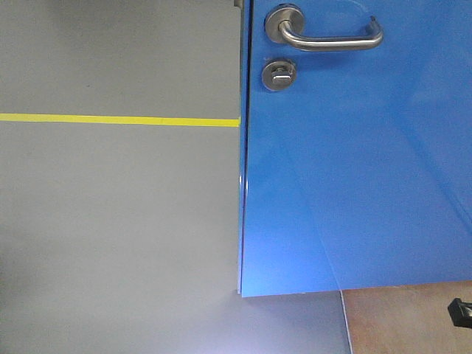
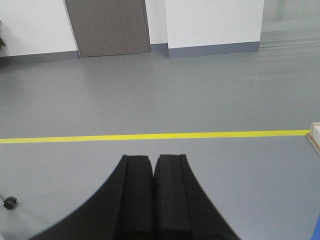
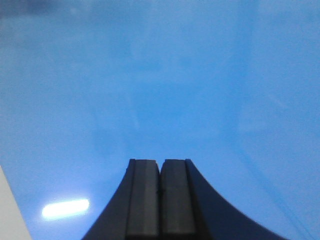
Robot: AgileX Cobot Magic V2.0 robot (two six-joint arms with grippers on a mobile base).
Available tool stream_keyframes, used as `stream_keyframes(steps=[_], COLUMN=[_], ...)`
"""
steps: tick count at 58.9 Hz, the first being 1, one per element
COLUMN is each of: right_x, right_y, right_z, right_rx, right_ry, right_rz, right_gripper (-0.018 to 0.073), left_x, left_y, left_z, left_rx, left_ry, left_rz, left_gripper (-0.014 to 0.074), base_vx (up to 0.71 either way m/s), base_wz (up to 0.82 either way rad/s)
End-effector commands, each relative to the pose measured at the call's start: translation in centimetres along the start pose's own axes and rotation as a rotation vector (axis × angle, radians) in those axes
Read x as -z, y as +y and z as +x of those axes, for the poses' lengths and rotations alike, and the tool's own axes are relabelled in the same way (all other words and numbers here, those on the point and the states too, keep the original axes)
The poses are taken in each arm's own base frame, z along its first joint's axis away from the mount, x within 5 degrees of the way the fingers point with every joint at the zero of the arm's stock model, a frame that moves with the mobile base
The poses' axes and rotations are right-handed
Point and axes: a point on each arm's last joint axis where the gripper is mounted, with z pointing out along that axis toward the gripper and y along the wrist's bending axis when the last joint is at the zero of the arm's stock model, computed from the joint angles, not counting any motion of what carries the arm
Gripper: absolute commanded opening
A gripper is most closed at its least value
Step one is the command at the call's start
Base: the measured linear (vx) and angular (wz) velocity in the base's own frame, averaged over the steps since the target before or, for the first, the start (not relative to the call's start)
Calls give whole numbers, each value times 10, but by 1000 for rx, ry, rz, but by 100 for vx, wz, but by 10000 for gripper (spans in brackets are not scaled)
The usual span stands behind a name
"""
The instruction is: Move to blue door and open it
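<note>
The glossy blue door [image 1: 361, 169] fills the right half of the front view, its free edge near the middle and grey floor showing past it. A silver lever handle [image 1: 332, 37] sits near the top, with a round thumb-turn lock [image 1: 279, 74] below it. In the right wrist view the blue door [image 3: 160, 80] fills the picture; my right gripper [image 3: 160, 161] is shut with nothing in it and points at the panel. My left gripper [image 2: 153, 157] is shut and empty, pointing over open floor left of the door.
Grey floor [image 1: 118, 221] carries a yellow tape line [image 1: 118, 119]. Brown flooring [image 1: 405, 321] shows under the door. Far off stand a white wall [image 2: 215, 22] and a brown door [image 2: 107, 26]. A small caster [image 2: 8, 202] is at left, a wooden block [image 2: 315, 135] at right.
</note>
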Motion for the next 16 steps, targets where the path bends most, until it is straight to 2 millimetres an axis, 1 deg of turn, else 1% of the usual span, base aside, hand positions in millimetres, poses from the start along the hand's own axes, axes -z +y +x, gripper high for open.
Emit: stream_keyframes(steps=[1,16], right_x=[-1,-1], right_y=[0,0], right_z=[0,0], right_rx=[4,4], right_ry=[-65,-65], right_rz=[-1,-1], right_gripper=[2,2], left_x=[1,1], left_y=[0,0], left_z=[-8,-8], left_rx=[10,10], left_ry=[-92,-92], left_rz=[-4,-4], left_gripper=[70,70], base_vx=[0,0], base_wz=[0,0])
